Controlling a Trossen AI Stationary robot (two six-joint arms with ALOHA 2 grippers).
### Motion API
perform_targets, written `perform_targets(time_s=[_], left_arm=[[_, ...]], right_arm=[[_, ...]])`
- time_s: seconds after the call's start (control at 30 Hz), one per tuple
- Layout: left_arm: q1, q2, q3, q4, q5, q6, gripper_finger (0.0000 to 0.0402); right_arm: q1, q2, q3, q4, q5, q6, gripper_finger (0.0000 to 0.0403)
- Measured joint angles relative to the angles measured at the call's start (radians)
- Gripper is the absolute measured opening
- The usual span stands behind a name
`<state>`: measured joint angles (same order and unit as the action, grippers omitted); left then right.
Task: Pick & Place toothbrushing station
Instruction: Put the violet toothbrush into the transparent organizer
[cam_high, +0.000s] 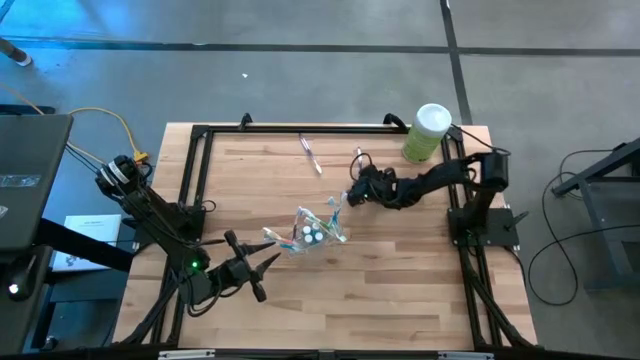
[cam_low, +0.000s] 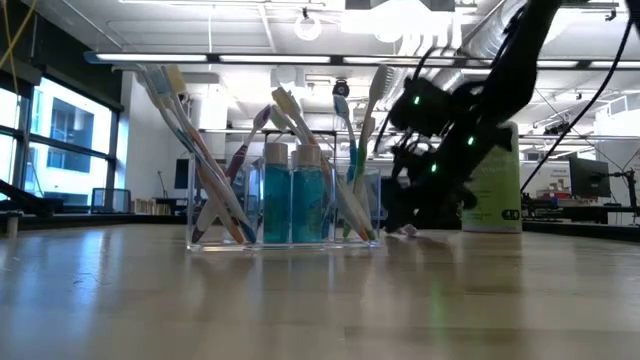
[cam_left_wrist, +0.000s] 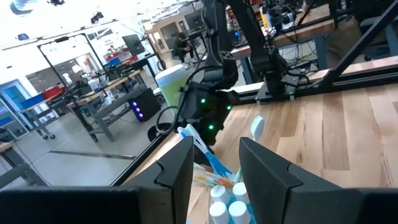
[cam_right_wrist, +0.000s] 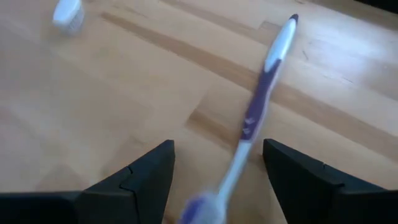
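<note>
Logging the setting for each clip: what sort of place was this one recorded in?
Most likely an open robotics lab or workshop. The wooden table sits on a bare concrete floor, rows of cluttered workbenches stretch behind it, and ceiling strip lights run overhead.

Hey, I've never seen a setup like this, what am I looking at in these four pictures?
Two dark robot arms work at a wooden table. One picture looks straight down, one sits at tabletop height, and two come from cameras on the arms' wrists. Mid-table stands a clear holder filled with toothbrushes and small blue tubes. A green canister stands at the far edge, and a loose toothbrush lies nearby. The right gripper is open over a purple-and-white toothbrush lying on the wood, not gripping it yet. The left gripper waits open near the holder, empty.
</note>
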<state>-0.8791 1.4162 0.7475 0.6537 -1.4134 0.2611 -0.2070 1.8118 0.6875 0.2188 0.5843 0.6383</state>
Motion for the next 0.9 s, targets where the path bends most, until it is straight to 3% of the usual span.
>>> perform_targets(time_s=[0.17, 0.27, 0.53, 0.73, 0.9], left_arm=[[-0.001, 0.001, 0.000, -0.002, -0.007, -0.005, 0.0124], [-0.001, 0.001, 0.000, -0.001, -0.008, -0.006, 0.0124], [-0.001, 0.001, 0.000, 0.000, -0.008, -0.031, 0.0124], [-0.001, 0.001, 0.000, -0.002, -0.009, -0.022, 0.0124], [-0.001, 0.001, 0.000, -0.002, -0.013, 0.007, 0.0124]], right_arm=[[-0.047, 0.048, 0.004, 0.013, -0.066, 0.003, 0.0233], [-0.047, 0.052, 0.005, -0.006, -0.065, -0.014, 0.0205], [-0.035, 0.055, 0.006, -0.034, -0.058, -0.036, 0.0025], [0.004, 0.031, 0.001, -0.035, -0.017, -0.078, 0.0010], [0.058, -0.074, -0.008, -0.158, 0.019, -0.095, 0.0008]])
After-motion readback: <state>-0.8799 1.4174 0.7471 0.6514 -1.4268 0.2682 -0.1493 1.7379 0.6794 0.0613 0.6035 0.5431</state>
